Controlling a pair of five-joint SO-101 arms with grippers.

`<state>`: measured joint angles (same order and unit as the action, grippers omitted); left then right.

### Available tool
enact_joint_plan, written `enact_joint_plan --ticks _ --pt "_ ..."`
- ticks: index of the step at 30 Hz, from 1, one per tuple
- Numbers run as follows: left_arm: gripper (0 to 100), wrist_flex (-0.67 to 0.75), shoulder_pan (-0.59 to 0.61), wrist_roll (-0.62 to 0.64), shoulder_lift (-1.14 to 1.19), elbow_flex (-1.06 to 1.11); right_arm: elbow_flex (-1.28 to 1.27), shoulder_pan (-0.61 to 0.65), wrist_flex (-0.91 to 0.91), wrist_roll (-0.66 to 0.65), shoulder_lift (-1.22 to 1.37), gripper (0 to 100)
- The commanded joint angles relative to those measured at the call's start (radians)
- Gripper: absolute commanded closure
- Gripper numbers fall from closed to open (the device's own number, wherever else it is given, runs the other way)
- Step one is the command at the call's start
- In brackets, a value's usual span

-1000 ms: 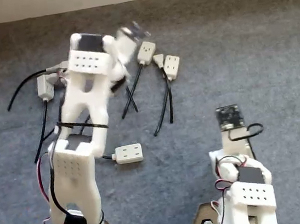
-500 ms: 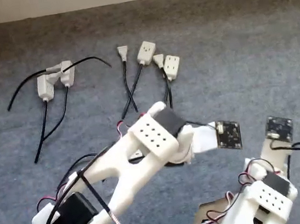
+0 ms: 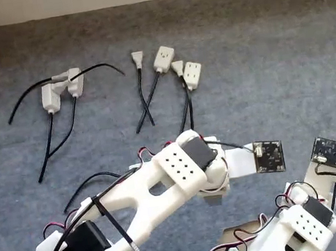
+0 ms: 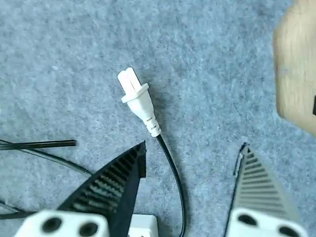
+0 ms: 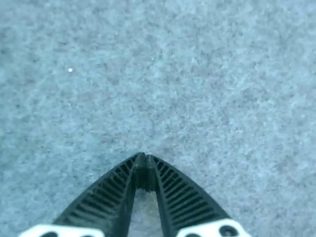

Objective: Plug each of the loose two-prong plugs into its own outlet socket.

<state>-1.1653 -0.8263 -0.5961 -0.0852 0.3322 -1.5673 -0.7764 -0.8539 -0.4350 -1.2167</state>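
Little seems done yet: your left pincer (image 4: 192,145) hangs wide open and empty above a loose plug (image 4: 138,98), and your right pincer (image 5: 146,159) is closed on nothing.

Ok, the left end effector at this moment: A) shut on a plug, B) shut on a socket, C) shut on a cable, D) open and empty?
D: the left end effector stands wide open, gripping nothing; the plug lies loose on the carpet beyond it.

Fuzzy grey carpet (image 4: 222,59) — smooth, glossy white plastic plug (image 4: 138,101).
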Motion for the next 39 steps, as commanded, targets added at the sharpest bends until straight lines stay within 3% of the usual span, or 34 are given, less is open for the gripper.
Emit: enact_joint_plan --ticks 1,7,11,14,16,19,23,27,31,35,39 --pt "78 0.011 0.157 0.046 -0.044 -0.087 0.030 0.045 -0.001 -0.011 -0.013 98.9" --pt "79 -0.092 0.616 0.288 -0.044 -0.209 0.064 0.285 -0.012 -0.005 -0.005 98.9" --pt "79 -0.199 0.860 0.292 -0.033 -0.209 0.292 0.576 -0.277 0.006 0.059 98.9" --pt "79 -0.239 0.995 0.299 -0.035 -0.154 0.527 0.800 -0.426 0.106 0.197 98.9" --pt "79 -0.229 1.070 0.351 -0.036 -0.062 0.656 0.881 -0.446 0.164 0.311 98.9" --pt "79 -0.031 1.190 0.448 -0.041 0.136 0.791 0.923 -0.444 0.203 0.481 98.9" --pt "78 0.245 1.233 0.466 -0.044 0.392 0.842 0.955 -0.421 0.195 0.647 98.9" --pt "78 0.298 1.233 0.466 -0.036 0.437 0.776 1.053 -0.414 0.130 0.723 98.1" --pt "78 0.324 1.222 0.465 -0.033 0.441 0.704 1.122 -0.291 0.422 0.743 91.1" --pt "78 0.361 1.219 0.462 -0.033 0.466 0.694 1.121 -0.236 0.661 0.743 92.2" --pt "78 0.365 1.216 0.462 -0.033 0.463 0.648 1.167 -0.176 1.028 0.737 92.2"
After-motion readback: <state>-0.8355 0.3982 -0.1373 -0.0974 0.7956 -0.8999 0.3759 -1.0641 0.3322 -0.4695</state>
